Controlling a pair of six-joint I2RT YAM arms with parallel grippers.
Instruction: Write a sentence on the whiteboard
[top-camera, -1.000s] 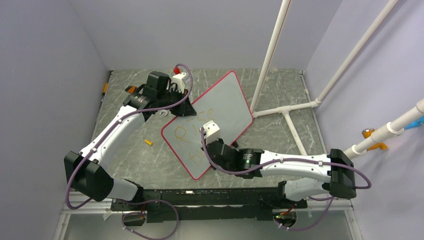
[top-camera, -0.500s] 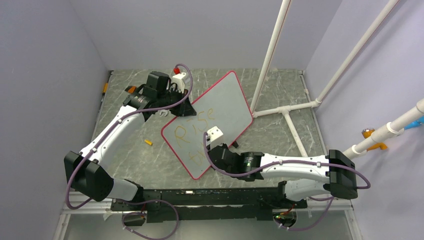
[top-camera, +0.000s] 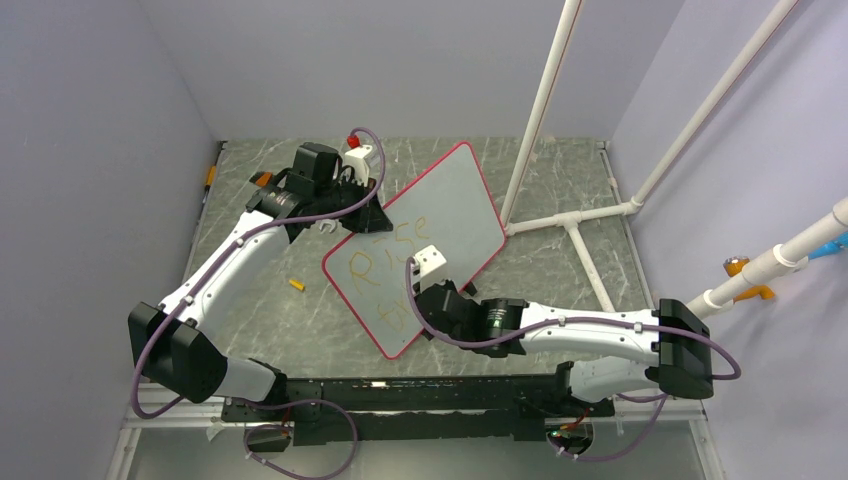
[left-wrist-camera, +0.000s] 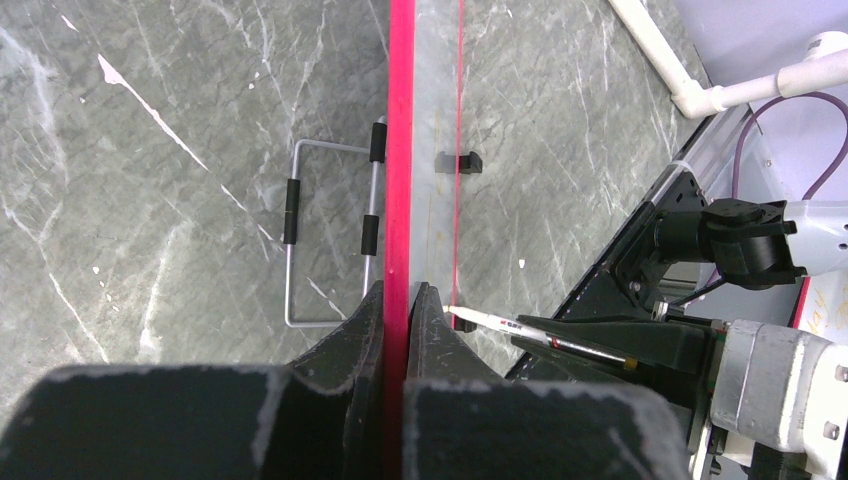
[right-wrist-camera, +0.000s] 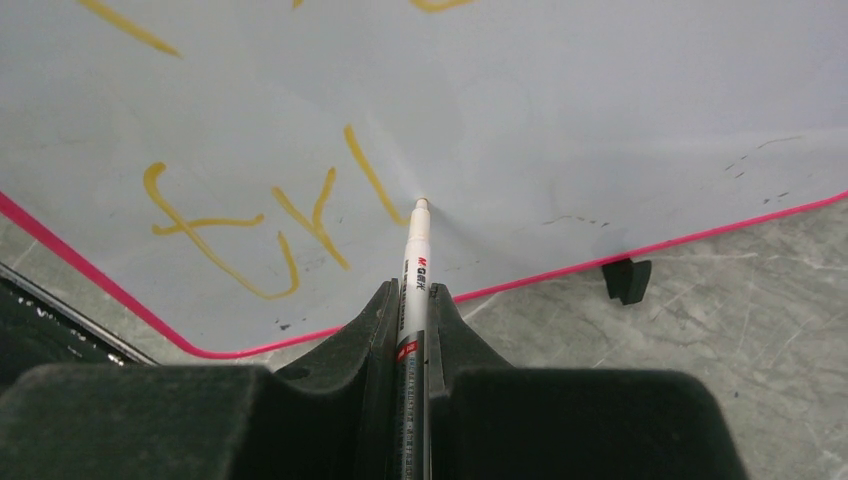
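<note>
The whiteboard (top-camera: 455, 205), pale with a red-pink rim, stands tilted on the table. My left gripper (top-camera: 368, 200) is shut on its upper left edge; in the left wrist view the jaws (left-wrist-camera: 400, 300) pinch the red rim (left-wrist-camera: 401, 150). The sentence in orange-yellow reads "Rise" (top-camera: 388, 252), with "tr" and one more slanted stroke (right-wrist-camera: 368, 172) below it. My right gripper (top-camera: 424, 290) is shut on a white marker pen (right-wrist-camera: 417, 262). The pen's tip touches the board just right of the lower end of that stroke. The pen also shows in the left wrist view (left-wrist-camera: 500, 322).
A small orange cap (top-camera: 296, 284) lies on the table left of the board. A white pipe frame (top-camera: 575, 215) stands at the right. A wire stand (left-wrist-camera: 330, 235) lies behind the board. Black clips (right-wrist-camera: 626, 279) sit on the board's lower edge.
My right gripper with the pen has moved only a little. The left arm and the board have not moved.
</note>
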